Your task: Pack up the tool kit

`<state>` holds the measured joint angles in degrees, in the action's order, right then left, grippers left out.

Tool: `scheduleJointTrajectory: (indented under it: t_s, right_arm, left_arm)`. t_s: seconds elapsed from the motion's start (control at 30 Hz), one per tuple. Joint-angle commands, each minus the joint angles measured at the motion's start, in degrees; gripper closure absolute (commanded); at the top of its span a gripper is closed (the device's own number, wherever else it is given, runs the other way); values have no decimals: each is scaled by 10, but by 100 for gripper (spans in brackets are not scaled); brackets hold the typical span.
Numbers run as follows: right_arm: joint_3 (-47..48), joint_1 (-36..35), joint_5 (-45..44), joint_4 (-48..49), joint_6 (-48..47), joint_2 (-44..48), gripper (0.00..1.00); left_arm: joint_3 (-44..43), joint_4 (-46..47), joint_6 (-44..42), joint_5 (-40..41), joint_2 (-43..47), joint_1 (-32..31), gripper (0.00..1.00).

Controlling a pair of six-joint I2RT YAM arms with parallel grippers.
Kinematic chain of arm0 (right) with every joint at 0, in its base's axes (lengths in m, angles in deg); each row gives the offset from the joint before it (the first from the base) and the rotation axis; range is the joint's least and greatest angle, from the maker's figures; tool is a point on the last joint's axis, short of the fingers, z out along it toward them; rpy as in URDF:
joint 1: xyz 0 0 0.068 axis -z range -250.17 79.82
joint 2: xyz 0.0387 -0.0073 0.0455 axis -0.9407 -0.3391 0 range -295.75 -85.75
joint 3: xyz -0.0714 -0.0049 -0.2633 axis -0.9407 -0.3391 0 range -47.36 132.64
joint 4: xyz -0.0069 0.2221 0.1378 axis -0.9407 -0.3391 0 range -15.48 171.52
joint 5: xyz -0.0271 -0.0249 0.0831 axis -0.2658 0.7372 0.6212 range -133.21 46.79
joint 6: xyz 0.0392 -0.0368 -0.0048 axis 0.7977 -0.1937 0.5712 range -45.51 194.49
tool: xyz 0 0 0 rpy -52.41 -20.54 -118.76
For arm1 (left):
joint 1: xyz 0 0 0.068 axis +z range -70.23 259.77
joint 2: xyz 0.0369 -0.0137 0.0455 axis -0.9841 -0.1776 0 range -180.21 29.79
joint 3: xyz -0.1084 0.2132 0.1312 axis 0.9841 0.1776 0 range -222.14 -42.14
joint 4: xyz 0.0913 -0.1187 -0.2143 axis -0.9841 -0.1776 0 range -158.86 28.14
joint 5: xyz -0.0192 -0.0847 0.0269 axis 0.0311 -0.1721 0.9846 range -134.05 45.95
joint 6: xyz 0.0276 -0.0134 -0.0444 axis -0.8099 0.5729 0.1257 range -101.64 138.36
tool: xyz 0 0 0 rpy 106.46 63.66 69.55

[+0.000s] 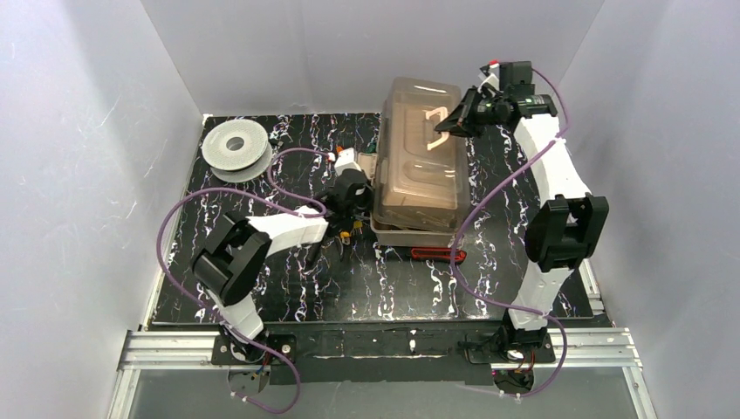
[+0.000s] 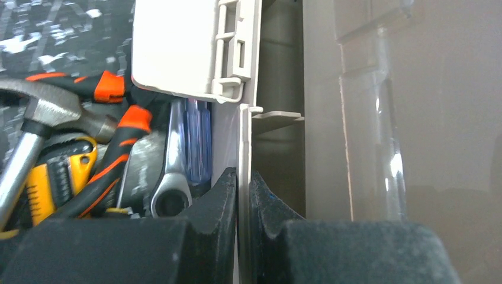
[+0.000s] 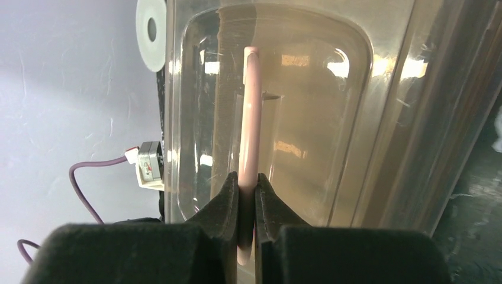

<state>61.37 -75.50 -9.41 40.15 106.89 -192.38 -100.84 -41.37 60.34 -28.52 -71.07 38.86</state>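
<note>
I'm holding my left arm point(image 1: 284, 229) low with the elbow folded, the left gripper point(image 2: 244, 177) pinching a box edge point(image 2: 243, 142). My right arm point(image 1: 550, 161) is standing tall, wrist bending leftward, the right gripper point(image 3: 247, 183) clamping the handle point(image 3: 251, 106).

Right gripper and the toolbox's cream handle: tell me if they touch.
Touching. The right wrist view shows the right gripper pinching the cream handle, both jaws pressed against it with no gap.

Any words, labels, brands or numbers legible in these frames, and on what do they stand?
None can be read.
toolbox and its handle: no print shows.
spool: too small to tell.
yellow-handled tool: blurred, nothing legible.
</note>
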Motion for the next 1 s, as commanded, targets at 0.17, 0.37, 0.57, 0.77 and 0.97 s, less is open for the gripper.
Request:
scheduleJointTrajectory:
  t_s: [0.17,0.37,0.57,0.77,0.97]
  right_arm:
    - [40,-64,17,87,26,-36,99]
    - [54,-60,14,74,16,-36,99]
    - [22,-31,41,83,14,-5,99]
    - [-33,16,61,94,7,38,99]
    - [-73,81,78,92,-7,70,99]
  left_arm:
    - [107,-14,-11,30,146,51,100]
    - [129,-25,-21,34,177,65,100]
    - [141,-33,-30,39,190,71,100]
    - [153,-31,-31,48,200,73,100]
    - [154,-30,-28,51,203,73,100]
